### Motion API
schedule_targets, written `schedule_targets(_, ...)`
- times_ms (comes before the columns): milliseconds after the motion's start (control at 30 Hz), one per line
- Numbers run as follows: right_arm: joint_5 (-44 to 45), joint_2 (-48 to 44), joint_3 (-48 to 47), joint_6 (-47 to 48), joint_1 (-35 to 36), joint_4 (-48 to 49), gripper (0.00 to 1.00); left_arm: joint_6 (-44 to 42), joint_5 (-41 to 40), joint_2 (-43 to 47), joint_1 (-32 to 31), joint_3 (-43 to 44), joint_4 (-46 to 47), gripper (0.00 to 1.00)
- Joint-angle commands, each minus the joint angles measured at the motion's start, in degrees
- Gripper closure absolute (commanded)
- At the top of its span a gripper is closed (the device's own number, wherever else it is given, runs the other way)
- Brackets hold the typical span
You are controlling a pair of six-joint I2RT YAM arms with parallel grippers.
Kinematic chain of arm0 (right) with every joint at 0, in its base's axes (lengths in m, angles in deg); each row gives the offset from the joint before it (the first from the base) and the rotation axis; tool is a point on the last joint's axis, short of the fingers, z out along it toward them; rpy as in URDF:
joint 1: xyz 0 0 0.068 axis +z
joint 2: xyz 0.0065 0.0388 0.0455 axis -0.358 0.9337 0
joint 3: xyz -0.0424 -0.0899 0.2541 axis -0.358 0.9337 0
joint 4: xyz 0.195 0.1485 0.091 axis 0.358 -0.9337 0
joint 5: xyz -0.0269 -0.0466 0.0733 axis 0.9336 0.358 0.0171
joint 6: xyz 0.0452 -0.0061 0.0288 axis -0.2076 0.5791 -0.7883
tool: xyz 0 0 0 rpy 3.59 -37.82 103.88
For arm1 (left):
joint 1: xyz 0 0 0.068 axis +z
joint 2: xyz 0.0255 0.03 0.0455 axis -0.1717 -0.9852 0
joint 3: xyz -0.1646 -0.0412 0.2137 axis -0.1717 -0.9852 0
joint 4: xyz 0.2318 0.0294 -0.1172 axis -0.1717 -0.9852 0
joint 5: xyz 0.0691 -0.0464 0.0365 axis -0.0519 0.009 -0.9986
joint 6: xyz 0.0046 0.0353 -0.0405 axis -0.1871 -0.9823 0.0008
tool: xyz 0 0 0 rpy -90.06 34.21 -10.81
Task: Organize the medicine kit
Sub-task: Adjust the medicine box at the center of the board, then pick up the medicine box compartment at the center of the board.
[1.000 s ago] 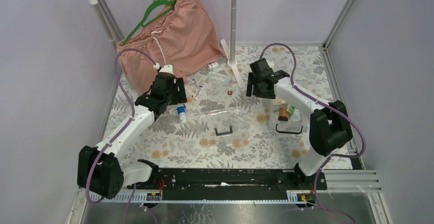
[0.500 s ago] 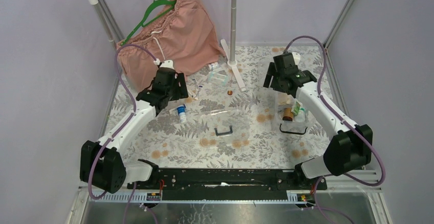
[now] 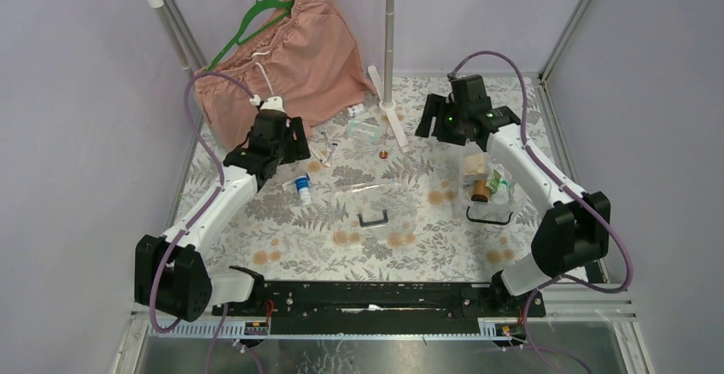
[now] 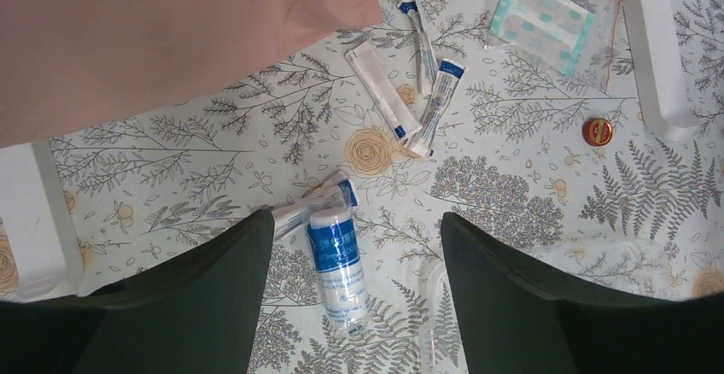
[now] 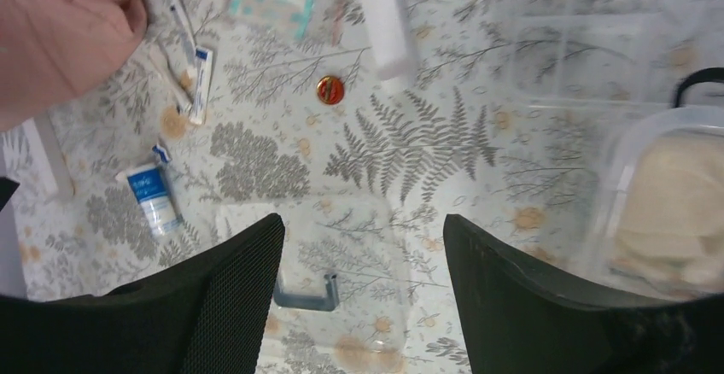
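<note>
**Q:** Kit location and condition?
**A:** The clear lid (image 3: 376,196), with its black handle, lies flat at the centre of the worktop (image 3: 282,246). To its right is the clear box (image 5: 649,120), holding a brown bottle (image 3: 480,190). A blue-labelled bottle (image 4: 337,267) and sachets (image 4: 401,101) lie loose to the lid's left.
**Q:** Arms?
**A:** The left end effector (image 4: 356,220) hovers over the blue-labelled bottle. The right end effector (image 5: 360,220) is beyond the box. Both are wide open and empty.

The top camera looks down from above and behind onto the whole table (image 3: 410,246), with the arm bases at the bottom of the frame. Both wrist cameras face steeply down from closer in, and both show the blue-labelled bottle (image 4: 337,263) and the red cap (image 4: 598,131).
</note>
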Motion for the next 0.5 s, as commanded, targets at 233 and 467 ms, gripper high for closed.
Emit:
schedule_targets(233, -2.8, 4.2, 5.2, -1.3, 11.5, 1.4, 0.25, -0.9, 0.5, -0.6, 0.4, -0.1, 2.6, 0.2)
schedule_targets(467, 5.7, 8.4, 6.5, -1.2, 17.3, -0.2, 0.26, 0.2, 1.4, -1.2, 0.4, -0.2, 1.9, 0.2)
